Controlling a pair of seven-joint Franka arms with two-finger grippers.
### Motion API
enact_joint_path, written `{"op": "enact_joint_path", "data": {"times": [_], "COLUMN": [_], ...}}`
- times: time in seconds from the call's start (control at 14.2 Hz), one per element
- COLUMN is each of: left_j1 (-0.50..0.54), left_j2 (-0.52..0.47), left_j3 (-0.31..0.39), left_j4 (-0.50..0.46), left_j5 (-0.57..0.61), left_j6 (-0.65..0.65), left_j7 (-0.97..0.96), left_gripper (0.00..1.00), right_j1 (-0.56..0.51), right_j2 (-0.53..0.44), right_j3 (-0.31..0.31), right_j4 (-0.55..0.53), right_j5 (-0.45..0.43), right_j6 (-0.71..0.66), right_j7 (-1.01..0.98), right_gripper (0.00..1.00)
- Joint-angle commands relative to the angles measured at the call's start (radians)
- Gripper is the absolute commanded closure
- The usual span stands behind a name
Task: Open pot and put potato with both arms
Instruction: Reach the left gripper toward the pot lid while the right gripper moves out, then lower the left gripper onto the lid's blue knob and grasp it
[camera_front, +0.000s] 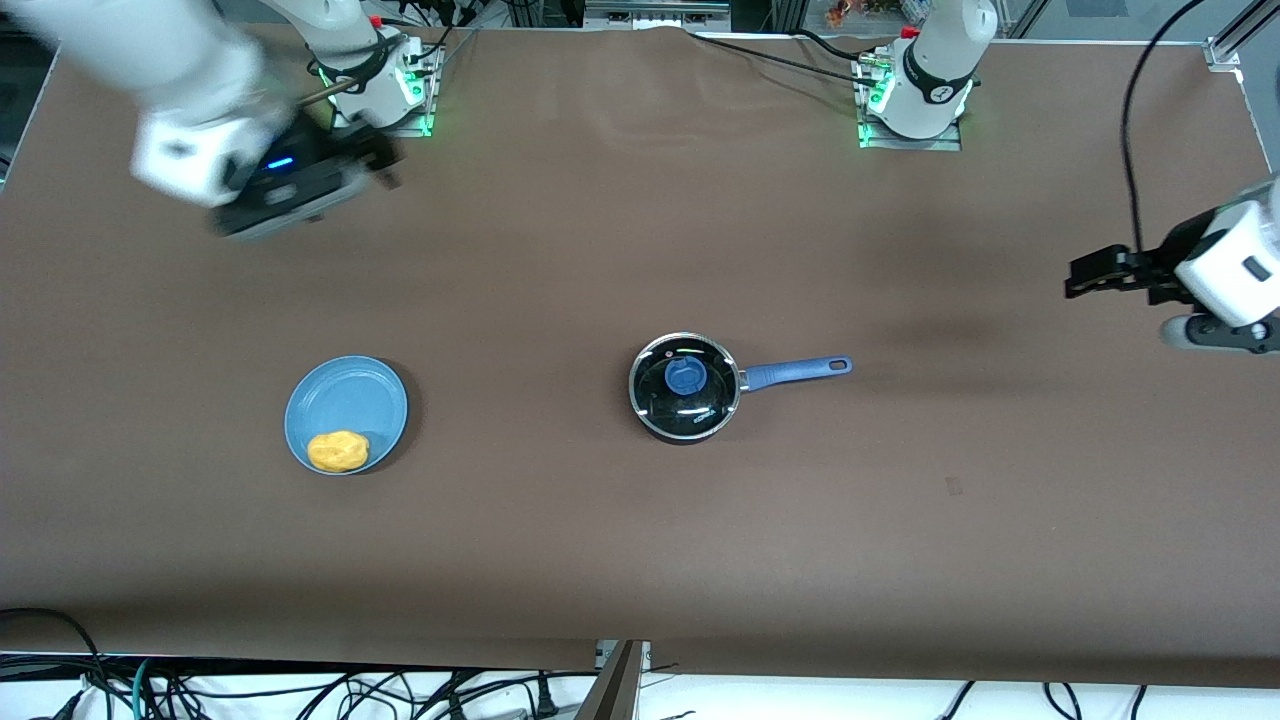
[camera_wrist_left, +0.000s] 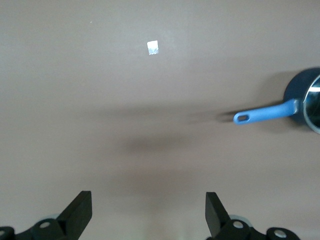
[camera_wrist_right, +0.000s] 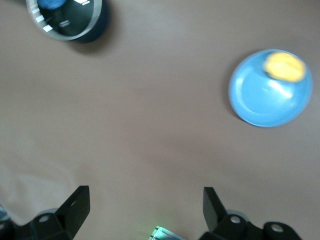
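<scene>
The black pot stands mid-table, its long blue handle pointing toward the left arm's end. A glass lid with a blue knob rests on it. The yellow-orange potato lies on a blue plate toward the right arm's end. My left gripper is open and empty, up over bare table at the left arm's end; its wrist view shows the handle. My right gripper is open and empty, up over the table near its base; its wrist view shows the potato and pot.
The brown table is bare around the pot and plate. A small white tape square lies on the table at the left arm's end. Cables run along the table's edge nearest the front camera.
</scene>
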Motion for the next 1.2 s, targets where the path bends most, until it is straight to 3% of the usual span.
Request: {"op": "enact_joint_path", "data": {"times": [0.0,0.42,0.77,1.12], "left_j1": [-0.022,-0.108,-0.255,-0.389], "left_j2": [0.036,0.157,0.272,0.384], "left_j3": [-0.111,-0.216,-0.216,-0.214], "left_j4": [-0.003,-0.004,0.005,0.037], "left_j5": [0.0,0.001,0.01,0.128], "left_j6": [0.077,0.262,0.422,0.537], "left_j7": [-0.21,-0.526,-0.747,-0.973], "left_gripper": [0.0,0.0,0.0,0.0], "right_j1": [-0.008,0.003,-0.077,-0.267], "right_j2": [0.001,0.002,0.005,0.039], "right_j3": [0.048,0.071,-0.009,-0.089], "right_j4": [0.014,0.014,0.015,0.015], "right_j5": [0.013,0.007,0.004,0.008], "right_j6": [-0.023,-0.032,-0.009,0.086], "right_j7": [-0.009,-0.01,-0.01,-0.023], "right_gripper": [0.0,0.0,0.0,0.0]}}
